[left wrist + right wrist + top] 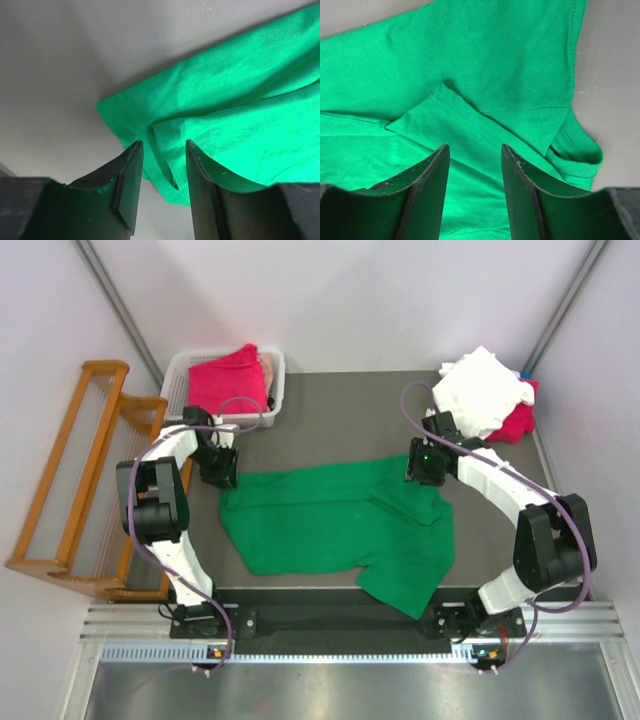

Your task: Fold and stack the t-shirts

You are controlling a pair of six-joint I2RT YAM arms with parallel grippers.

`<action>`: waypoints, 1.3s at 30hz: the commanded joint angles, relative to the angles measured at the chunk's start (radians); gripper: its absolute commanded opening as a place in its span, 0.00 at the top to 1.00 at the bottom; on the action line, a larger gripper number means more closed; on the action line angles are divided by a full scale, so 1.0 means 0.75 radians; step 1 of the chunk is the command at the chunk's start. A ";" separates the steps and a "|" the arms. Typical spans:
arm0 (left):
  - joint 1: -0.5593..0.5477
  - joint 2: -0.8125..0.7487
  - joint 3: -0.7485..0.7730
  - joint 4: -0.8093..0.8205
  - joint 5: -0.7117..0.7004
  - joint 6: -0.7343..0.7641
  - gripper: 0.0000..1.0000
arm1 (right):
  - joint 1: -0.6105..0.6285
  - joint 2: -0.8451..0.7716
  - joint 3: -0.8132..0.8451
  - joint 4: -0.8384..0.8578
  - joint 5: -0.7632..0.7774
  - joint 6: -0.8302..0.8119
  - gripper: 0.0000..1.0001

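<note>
A green t-shirt [345, 525] lies loosely spread on the dark table [340, 410], partly folded over itself. My left gripper [220, 475] is open just above the shirt's far left corner; in the left wrist view [161, 150] a folded hem edge [165, 155] lies between the jaws. My right gripper [425, 468] is open over the shirt's far right part; in the right wrist view [472, 152] the green cloth [470, 90] fills the space below the jaws, with a ribbed collar or cuff [577, 160] to the right.
A white basket [180, 375] with a pink shirt [228, 380] stands at the far left. A pile of white [480, 390] and pink [520, 420] shirts lies at the far right. A wooden rack [85, 480] stands left of the table.
</note>
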 commanded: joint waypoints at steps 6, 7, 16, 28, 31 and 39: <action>0.014 0.002 0.035 0.009 0.030 0.009 0.56 | -0.004 -0.044 0.009 0.031 0.002 -0.008 0.54; 0.014 0.000 0.029 0.009 0.032 0.009 0.56 | -0.004 -0.042 0.013 0.031 0.000 -0.006 0.54; 0.010 0.013 0.002 0.011 0.069 0.007 0.56 | -0.002 -0.038 0.017 0.028 -0.006 -0.008 0.55; -0.002 -0.004 -0.031 0.001 0.065 0.038 0.75 | -0.002 -0.030 0.023 0.028 -0.002 -0.004 0.55; -0.002 -0.010 -0.035 -0.008 0.063 0.048 0.90 | -0.004 -0.034 0.021 0.028 0.000 -0.002 0.56; 0.000 -0.051 -0.039 -0.050 0.067 0.095 1.00 | -0.002 -0.036 0.013 0.028 0.000 -0.004 0.56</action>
